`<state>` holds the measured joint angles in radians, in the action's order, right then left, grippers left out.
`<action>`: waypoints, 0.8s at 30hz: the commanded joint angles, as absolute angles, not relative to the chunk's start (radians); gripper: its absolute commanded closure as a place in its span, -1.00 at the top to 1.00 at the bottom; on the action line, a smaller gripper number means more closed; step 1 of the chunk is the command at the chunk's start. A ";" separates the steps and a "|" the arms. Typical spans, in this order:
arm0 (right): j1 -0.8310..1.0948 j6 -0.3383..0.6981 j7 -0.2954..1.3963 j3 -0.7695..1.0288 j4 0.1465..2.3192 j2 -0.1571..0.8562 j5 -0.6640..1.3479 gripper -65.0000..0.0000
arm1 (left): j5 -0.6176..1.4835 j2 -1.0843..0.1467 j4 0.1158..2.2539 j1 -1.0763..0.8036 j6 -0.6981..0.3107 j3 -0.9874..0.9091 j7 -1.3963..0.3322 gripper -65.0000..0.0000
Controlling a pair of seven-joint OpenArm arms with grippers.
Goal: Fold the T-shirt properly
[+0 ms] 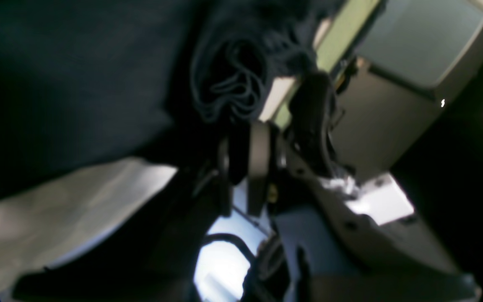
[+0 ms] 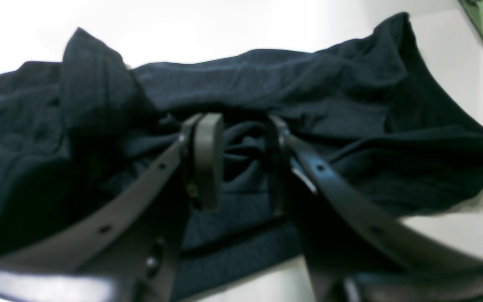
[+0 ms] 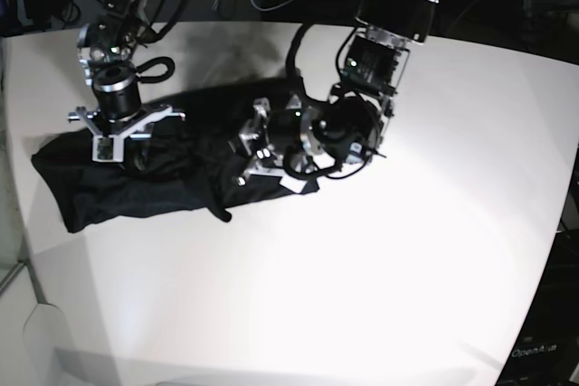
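T-shirt [image 3: 136, 178]: black, crumpled in long heap on white surface [image 3: 362, 268], beneath both pincers. Left pincer [image 1: 281, 113]: tilted sideways, jaws nearly together, bunched fold of fabric clamped between them, view blurred. Right pincer [image 2: 241, 163]: pointing down into cloth, jaws partly apart, fingers [image 2: 208, 159] straddling raised fold; whether fabric is gripped cannot be told.

The T-shirt [image 2: 350, 105] is soft, matt black cloth. The tabletop [image 3: 380, 268] looks smooth, white and faintly glossy.
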<state>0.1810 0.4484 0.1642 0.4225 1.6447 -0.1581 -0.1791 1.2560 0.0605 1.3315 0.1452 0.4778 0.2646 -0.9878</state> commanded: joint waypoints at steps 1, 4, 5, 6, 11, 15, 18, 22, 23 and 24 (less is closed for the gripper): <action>0.173 0.447 0.136 0.421 1.666 -0.157 -0.165 -0.42 | 1.288 0.071 1.351 0.177 0.469 0.292 -1.004 -0.86; 0.173 0.447 0.136 0.421 1.667 -0.157 -0.165 -0.42 | 1.294 0.070 1.346 0.214 0.469 0.377 -1.004 -0.86; 0.173 0.447 0.136 0.421 1.669 -0.157 -0.165 -0.42 | 1.294 0.070 1.343 0.226 0.469 0.403 -1.004 -0.86; 0.171 0.447 0.136 0.421 1.670 -0.157 -0.165 -0.42 | 1.294 0.070 1.342 0.237 0.469 0.427 -1.004 -0.86; 0.171 0.447 0.136 0.421 1.670 -0.157 -0.165 -0.42 | 1.294 0.053 1.359 0.246 0.469 0.455 -1.004 -0.86; 0.174 0.447 0.136 0.421 1.672 -0.157 -0.165 -0.42 | 1.294 0.025 1.466 0.243 0.469 0.458 -1.004 -0.86; 0.174 0.447 0.136 0.421 1.672 -0.157 -0.165 -0.42 | 1.294 0.005 1.570 0.239 0.469 0.455 -1.004 -0.86; 0.174 0.447 0.136 0.421 1.672 -0.157 -0.165 -0.42 | 1.291 -0.039 1.612 0.217 0.476 0.432 -0.986 -0.86; 0.174 0.447 0.136 0.421 1.672 -0.157 -0.165 -0.42 | 1.294 -0.044 1.592 0.216 0.476 0.401 -0.974 -0.86; 0.174 0.447 0.136 0.421 1.672 -0.157 -0.165 -0.42 | 1.300 -0.041 1.569 0.211 0.476 0.372 -0.972 -0.86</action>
